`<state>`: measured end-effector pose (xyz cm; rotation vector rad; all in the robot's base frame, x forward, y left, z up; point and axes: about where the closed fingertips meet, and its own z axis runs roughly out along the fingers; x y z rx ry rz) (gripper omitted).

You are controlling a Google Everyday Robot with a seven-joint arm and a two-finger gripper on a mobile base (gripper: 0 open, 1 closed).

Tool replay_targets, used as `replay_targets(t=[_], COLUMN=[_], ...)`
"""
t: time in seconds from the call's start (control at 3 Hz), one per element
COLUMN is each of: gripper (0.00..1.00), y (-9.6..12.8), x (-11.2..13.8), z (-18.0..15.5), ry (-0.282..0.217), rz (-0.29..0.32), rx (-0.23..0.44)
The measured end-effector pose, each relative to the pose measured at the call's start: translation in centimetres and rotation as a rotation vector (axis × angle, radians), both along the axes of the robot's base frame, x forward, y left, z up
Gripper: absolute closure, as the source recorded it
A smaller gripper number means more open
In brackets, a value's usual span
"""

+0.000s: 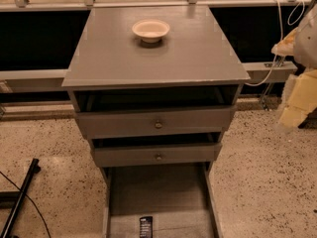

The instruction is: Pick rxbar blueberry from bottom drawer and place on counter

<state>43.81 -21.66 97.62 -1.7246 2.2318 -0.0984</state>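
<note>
gripper [297, 100]: right edge of frame, mid-height; blurred pale yellow and white shape, off to the side of the cabinet and touching nothing on it
gripper state: open; nothing visibly held
rxbar blueberry [145, 227]: dark wrapper with white print, lying flat on the drawer floor at the bottom centre of frame, long side running up-down, partly cut by the bottom edge
bottom drawer [158, 192]: lowest tray, pulled out toward the bottom of frame; low side walls at left and right; grey floor bare apart from the bar
desk [198, 53]: flat grey square top of the cabinet, upper centre of frame, pale worn front edge
bowl [150, 30]: cream, upright, on the desk toward its far edge, roughly centred left-right
top drawer [158, 125]: round knob, slightly open, dark gap above it
middle drawer [158, 157]: round knob, slightly open, directly above the bottom drawer
bar vs gripper: well apart, bar bottom centre, gripper right edge
floor [267, 182]: speckled beige, both sides of the cabinet
black pole [20, 197]: lower left, lying diagonally on the floor
white cable [275, 43]: upper right, hanging down past the rail behind the cabinet
</note>
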Motion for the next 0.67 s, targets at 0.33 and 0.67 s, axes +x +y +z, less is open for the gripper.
replay_targets(t=[0.33,0.67], gripper=[0.0,0.0], y=[0.0,0.4], x=[0.0,-0.3], z=[0.0,-3.6], ry=[0.0,0.019], rz=[0.0,0.022], rx=[0.0,0.044])
